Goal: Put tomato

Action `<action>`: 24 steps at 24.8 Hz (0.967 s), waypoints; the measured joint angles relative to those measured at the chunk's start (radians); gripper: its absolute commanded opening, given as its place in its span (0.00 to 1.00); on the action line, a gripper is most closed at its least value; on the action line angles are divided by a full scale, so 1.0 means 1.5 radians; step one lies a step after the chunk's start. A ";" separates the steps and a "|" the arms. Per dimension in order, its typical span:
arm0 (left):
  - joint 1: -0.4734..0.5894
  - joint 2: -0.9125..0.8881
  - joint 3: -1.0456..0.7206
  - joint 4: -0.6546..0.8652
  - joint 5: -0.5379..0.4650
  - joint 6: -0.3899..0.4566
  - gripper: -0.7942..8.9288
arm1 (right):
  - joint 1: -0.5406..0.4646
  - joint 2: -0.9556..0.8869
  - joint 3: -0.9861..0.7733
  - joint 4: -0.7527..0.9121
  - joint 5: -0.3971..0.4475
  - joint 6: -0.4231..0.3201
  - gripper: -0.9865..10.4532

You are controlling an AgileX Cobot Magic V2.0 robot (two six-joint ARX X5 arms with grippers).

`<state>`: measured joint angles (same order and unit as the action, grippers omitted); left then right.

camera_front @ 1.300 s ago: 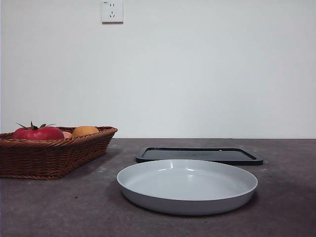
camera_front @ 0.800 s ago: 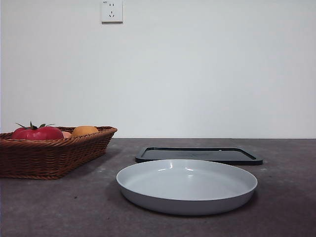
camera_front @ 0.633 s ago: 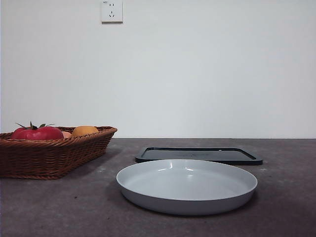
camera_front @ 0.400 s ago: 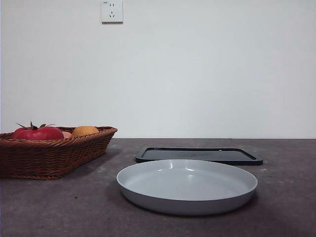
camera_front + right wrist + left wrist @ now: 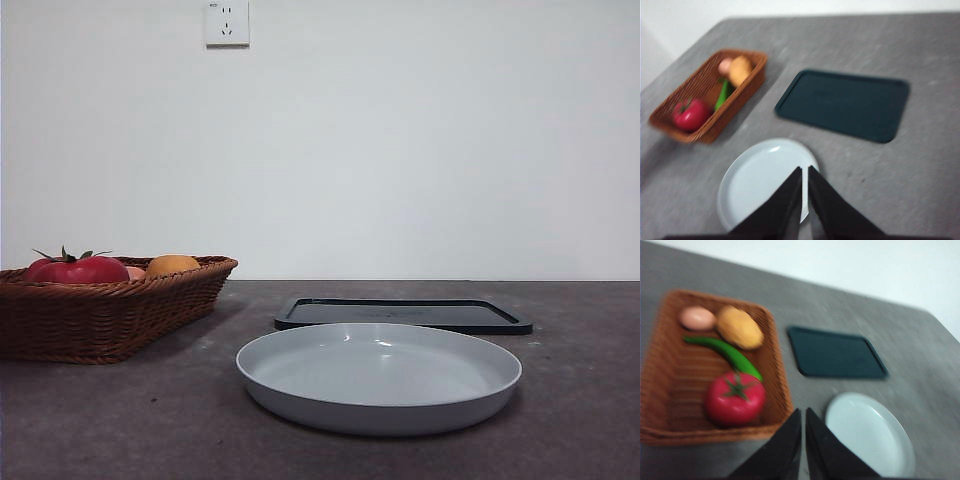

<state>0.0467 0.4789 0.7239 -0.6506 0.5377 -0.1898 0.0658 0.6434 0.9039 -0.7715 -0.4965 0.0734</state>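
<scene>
The red tomato with a dark-green calyx lies in the brown wicker basket at the table's left. My left gripper hangs high above the table, beside the basket's corner, jaws shut and holding nothing. High above the table on the near side of the grey plate, my right gripper is likewise shut and holding nothing. Neither arm appears in the front view.
In the basket also lie an orange round fruit, a pale pink fruit and a green pepper. A flat black tray sits behind the plate. A wall stands behind the table.
</scene>
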 measured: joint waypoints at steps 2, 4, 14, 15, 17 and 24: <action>-0.011 0.027 0.020 -0.027 0.023 0.014 0.09 | 0.014 0.029 0.026 -0.028 -0.002 -0.018 0.09; -0.023 0.056 0.047 -0.069 0.030 0.030 0.09 | 0.035 0.056 0.045 -0.057 -0.002 -0.033 0.09; -0.078 0.109 0.123 -0.234 0.042 0.122 0.09 | 0.196 0.084 0.063 -0.139 -0.003 -0.069 0.09; -0.078 0.109 0.123 -0.238 0.042 0.126 0.09 | 0.200 0.084 0.063 -0.139 -0.003 -0.069 0.09; -0.078 0.109 0.123 -0.237 0.042 0.134 0.09 | 0.201 0.084 0.063 -0.139 -0.004 -0.069 0.09; -0.078 0.109 0.123 -0.238 0.042 0.136 0.39 | 0.203 0.084 0.063 -0.139 -0.004 -0.069 0.21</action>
<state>-0.0700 0.6422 0.9081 -1.0069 0.6003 0.0143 0.3706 0.7700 0.9981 -0.9794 -0.5018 -0.0307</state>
